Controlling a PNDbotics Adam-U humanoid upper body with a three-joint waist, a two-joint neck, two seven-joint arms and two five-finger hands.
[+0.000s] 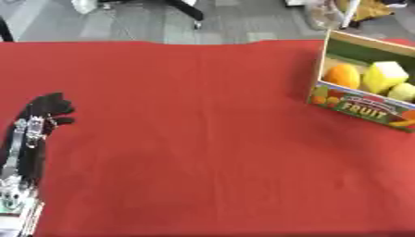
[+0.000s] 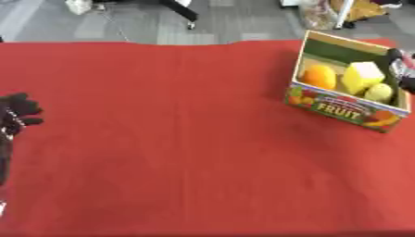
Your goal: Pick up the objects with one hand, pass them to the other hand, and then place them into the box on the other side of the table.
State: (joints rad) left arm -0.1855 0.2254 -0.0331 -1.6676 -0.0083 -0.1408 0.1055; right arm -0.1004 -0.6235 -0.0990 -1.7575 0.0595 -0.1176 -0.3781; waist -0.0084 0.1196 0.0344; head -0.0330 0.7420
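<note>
A cardboard box (image 2: 344, 111) printed FRUIT stands at the table's right side. Inside it lie an orange (image 2: 319, 76), a yellow block (image 2: 362, 75) and a pale yellow-green fruit (image 2: 379, 92). My right hand (image 2: 401, 69) shows only as a dark part at the right edge of the right eye view, over the box's right end beside the pale fruit. My left hand (image 1: 48, 107) is black and rests low at the table's left side with relaxed fingers and nothing in it, far from the box.
A red cloth (image 1: 186, 139) covers the whole table. Beyond its far edge is grey floor with a chair base (image 1: 188, 11) and some bags (image 2: 324, 14).
</note>
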